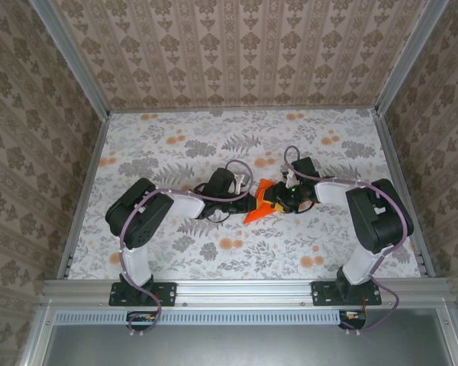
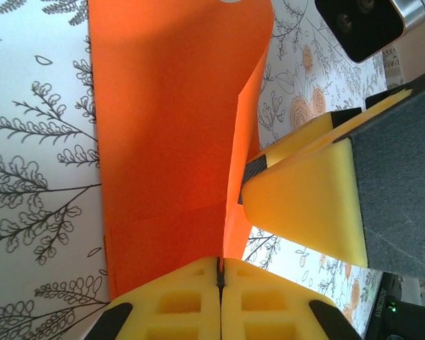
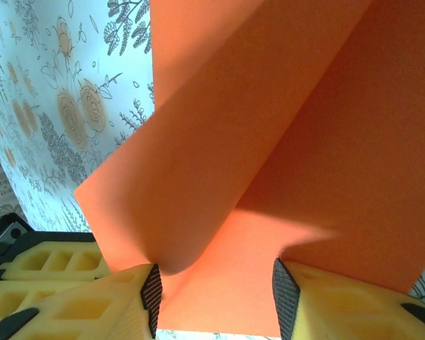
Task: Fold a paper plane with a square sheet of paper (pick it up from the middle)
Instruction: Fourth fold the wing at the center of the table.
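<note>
The orange sheet of paper (image 1: 259, 204), folded into a creased wedge, lies at the middle of the table between both grippers. My left gripper (image 1: 243, 200) is shut on its near edge, and the yellow fingertips (image 2: 198, 297) pinch a raised fold of the sheet (image 2: 163, 127). My right gripper (image 1: 281, 200) faces it from the right. In the right wrist view this gripper (image 3: 218, 294) is open and straddles the paper (image 3: 269, 142), where a flap curls up against the left pad (image 3: 150, 297). One right finger (image 2: 304, 205) presses beside the upright fold.
A floral tablecloth (image 1: 214, 145) covers the table. Aluminium rails (image 1: 84, 191) and wallpapered walls close in the left, right and back sides. The left gripper's yellow fingers (image 3: 42, 283) sit close beside the right gripper. Free cloth lies toward the back and front.
</note>
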Robot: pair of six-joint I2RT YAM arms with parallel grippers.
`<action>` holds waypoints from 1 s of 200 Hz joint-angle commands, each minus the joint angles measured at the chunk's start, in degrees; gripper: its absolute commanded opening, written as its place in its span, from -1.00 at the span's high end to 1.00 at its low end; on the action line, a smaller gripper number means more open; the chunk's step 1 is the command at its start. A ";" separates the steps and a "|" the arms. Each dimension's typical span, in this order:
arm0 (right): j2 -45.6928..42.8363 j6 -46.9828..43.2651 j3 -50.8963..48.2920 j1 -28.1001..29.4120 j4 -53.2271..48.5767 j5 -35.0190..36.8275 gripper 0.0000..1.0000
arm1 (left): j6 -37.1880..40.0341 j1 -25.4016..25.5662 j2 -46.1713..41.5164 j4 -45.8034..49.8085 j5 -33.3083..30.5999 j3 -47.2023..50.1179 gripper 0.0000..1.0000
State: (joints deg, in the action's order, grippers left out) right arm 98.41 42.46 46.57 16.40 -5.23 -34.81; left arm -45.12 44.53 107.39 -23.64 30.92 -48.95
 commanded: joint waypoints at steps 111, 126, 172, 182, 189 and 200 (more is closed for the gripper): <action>3.00 1.35 3.17 0.29 -3.21 3.81 0.07 | -3.19 -0.77 2.56 -2.85 3.28 -0.56 0.84; 3.27 1.31 3.35 0.21 -3.73 4.22 0.07 | -3.59 -0.90 2.30 -3.80 3.11 0.02 0.84; 3.72 1.41 3.48 0.29 -4.58 5.18 0.06 | -5.41 -1.29 2.24 -7.02 2.91 1.75 0.84; 3.87 1.40 3.59 0.23 -4.92 5.42 0.05 | -5.50 -1.38 2.21 -7.12 2.99 1.82 0.84; 4.06 1.38 3.70 0.26 -5.13 5.60 0.05 | -5.50 -1.38 2.23 -7.19 3.03 1.79 0.84; 4.31 1.35 4.08 0.25 -6.04 6.10 0.04 | -5.48 -1.38 2.29 -7.12 3.17 1.77 0.83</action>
State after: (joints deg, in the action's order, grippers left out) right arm 100.53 43.68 49.63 16.40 -7.01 -31.81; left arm -49.58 43.48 109.67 -28.42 33.26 -47.72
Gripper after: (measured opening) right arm 0.476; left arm 0.082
